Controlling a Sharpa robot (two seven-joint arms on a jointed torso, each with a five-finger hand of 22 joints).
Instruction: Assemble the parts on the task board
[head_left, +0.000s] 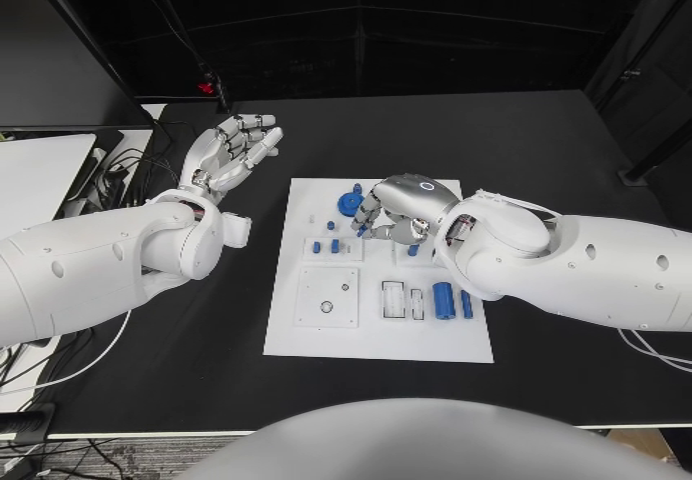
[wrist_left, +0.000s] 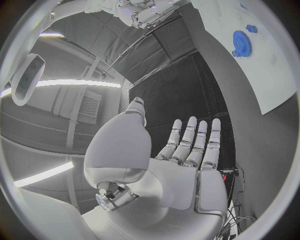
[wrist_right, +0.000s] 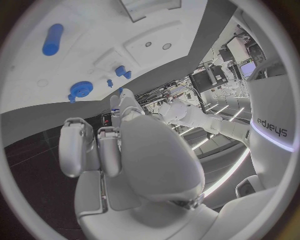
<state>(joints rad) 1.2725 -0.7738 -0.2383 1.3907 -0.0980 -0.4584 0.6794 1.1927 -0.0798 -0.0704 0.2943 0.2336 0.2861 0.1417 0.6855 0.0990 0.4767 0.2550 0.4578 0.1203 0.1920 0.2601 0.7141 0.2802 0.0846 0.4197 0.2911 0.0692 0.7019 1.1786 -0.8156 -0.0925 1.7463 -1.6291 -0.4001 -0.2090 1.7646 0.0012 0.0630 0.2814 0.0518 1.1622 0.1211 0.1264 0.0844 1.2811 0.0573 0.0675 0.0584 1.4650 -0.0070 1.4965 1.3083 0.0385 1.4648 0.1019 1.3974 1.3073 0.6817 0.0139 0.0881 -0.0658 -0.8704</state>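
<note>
Right hand (head_left: 400, 208) sits over the middle of the task board (head_left: 378, 340), fingers curled in; can't tell if they hold anything. Blue gear (head_left: 351, 203) lies on the board's far part, just left of that hand. Blue cylinder (head_left: 443, 297) rests near the board's right edge (small blue pegs (head_left: 326, 246) left of centre). Left hand (head_left: 231, 149) is off the board, far left, fingers spread, holding nothing.

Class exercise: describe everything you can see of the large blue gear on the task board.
The blue gear is a round, toothed wheel, seemingly plastic, lying flat near the far edge of the white task board. The left wrist view shows its toothed rim and raised hub. The right robot hand hovers just beside it; whether they touch cannot be told.
</note>
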